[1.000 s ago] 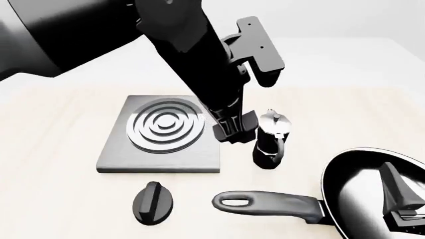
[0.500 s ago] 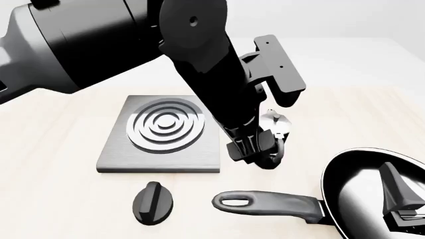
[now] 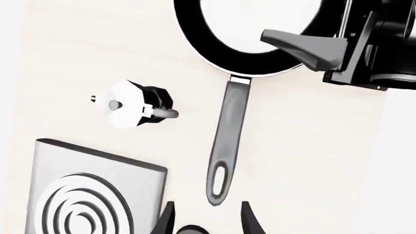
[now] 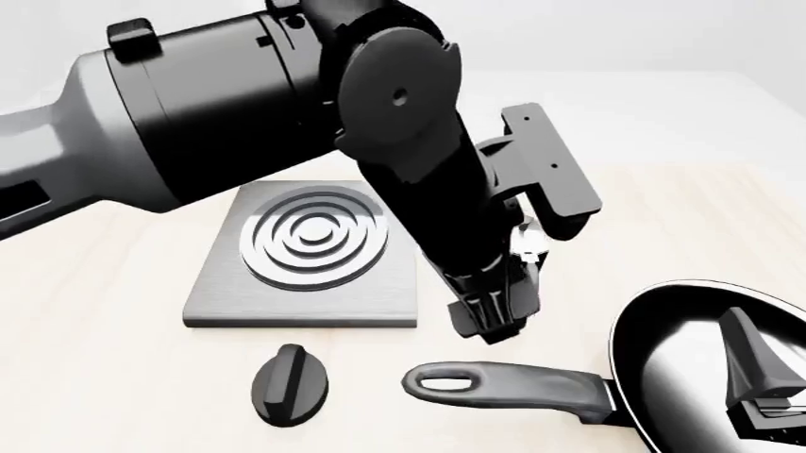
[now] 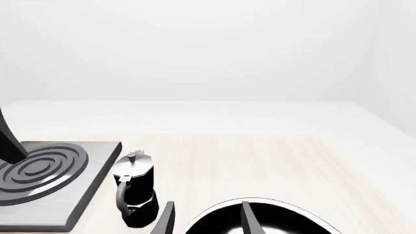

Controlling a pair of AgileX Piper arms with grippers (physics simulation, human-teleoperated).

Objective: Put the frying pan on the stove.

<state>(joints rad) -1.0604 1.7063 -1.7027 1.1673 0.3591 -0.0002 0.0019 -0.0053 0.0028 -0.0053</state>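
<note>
**Frying pan: not yet lifted, approach under way**

Frying pan (image 4: 705,368): near right on the table (image 4: 101,377), handle pointing left. Stove (image 4: 309,253): left and farther, bare. Coffee pot (image 3: 133,104): between them. Knob (image 4: 290,382): near the stove's front edge. Left gripper (image 3: 206,219): fingers apart, above the handle's loop end, nothing held. Right gripper (image 5: 206,218): apart, over the pan. Step: reaching. Next: descend, clamp the handle.

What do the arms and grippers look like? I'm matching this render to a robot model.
The left arm is a thick glossy cylinder, grey shading to black, with round joint caps and a boxy black bracket. Its gripper is black and ridged. The right gripper has dark grey wedge-shaped fingers on a black block. No cables or markings show.
</note>
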